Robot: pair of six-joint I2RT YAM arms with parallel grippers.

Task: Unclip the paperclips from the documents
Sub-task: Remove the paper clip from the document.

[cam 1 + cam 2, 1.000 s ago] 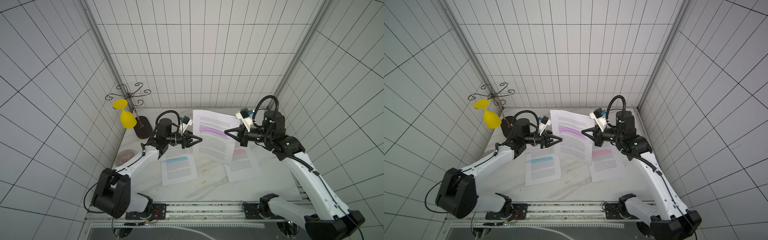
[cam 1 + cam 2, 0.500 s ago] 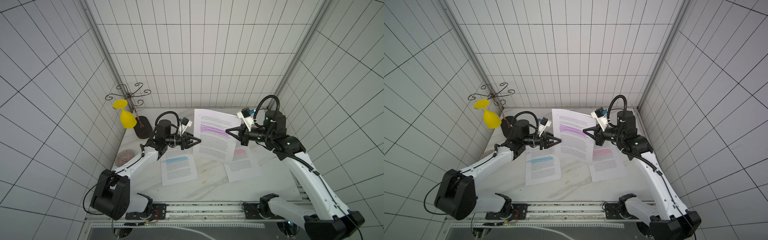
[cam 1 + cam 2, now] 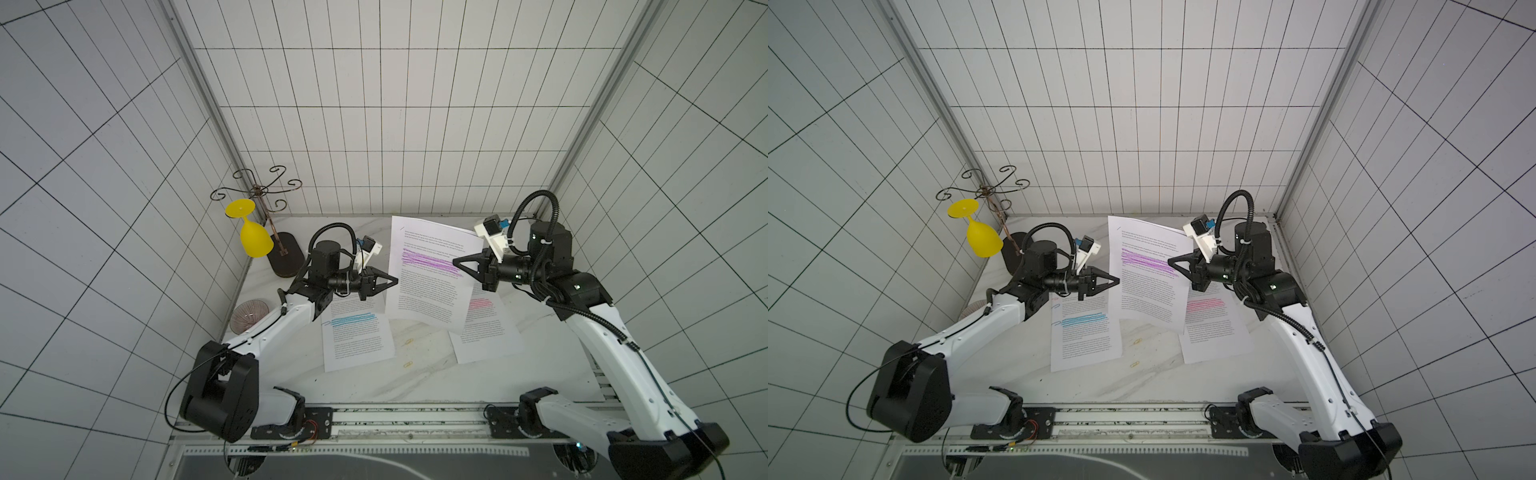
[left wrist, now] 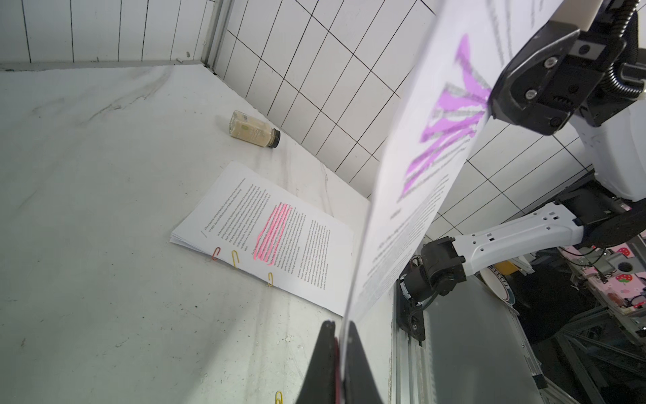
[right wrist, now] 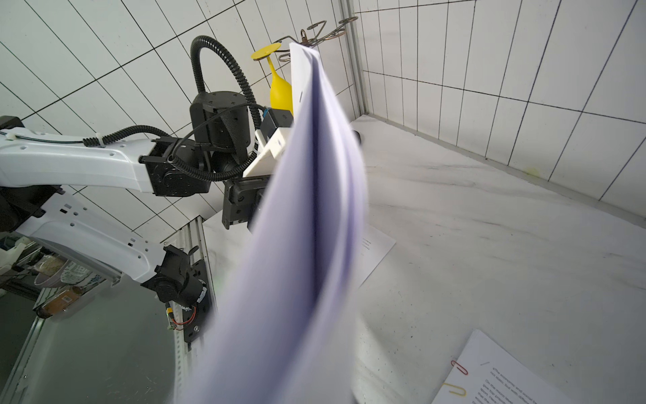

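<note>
The purple-band document (image 3: pixel 428 286) (image 3: pixel 1150 291) hangs in the air between both arms. My right gripper (image 3: pixel 456 262) (image 3: pixel 1170 262) is shut on its right edge, its own wrist view filled by blurred paper. At the left edge my left gripper (image 3: pixel 395 283) (image 4: pixel 341 335) is shut on the paper, with a red paperclip sliver (image 4: pixel 337 349) pinched against one finger. The blue-band document (image 3: pixel 357 340) and the pink-band document (image 3: pixel 484 332) (image 4: pixel 279 238) lie flat on the table. The pink one carries red (image 4: pixel 216 253), yellow (image 4: pixel 236 259) and orange (image 4: pixel 270 278) paperclips.
Two loose yellow paperclips (image 3: pixel 409 341) (image 3: pixel 408 364) lie between the flat documents. A wire stand (image 3: pixel 257 193) with a hanging yellow glass (image 3: pixel 253 239) fills the back left corner, a ribbed dish (image 3: pixel 249 320) below it. A small jar (image 4: pixel 255 133) lies by the right wall.
My left gripper has closed on the raised document's left edge. The right gripper has kept its hold, shifting slightly.
</note>
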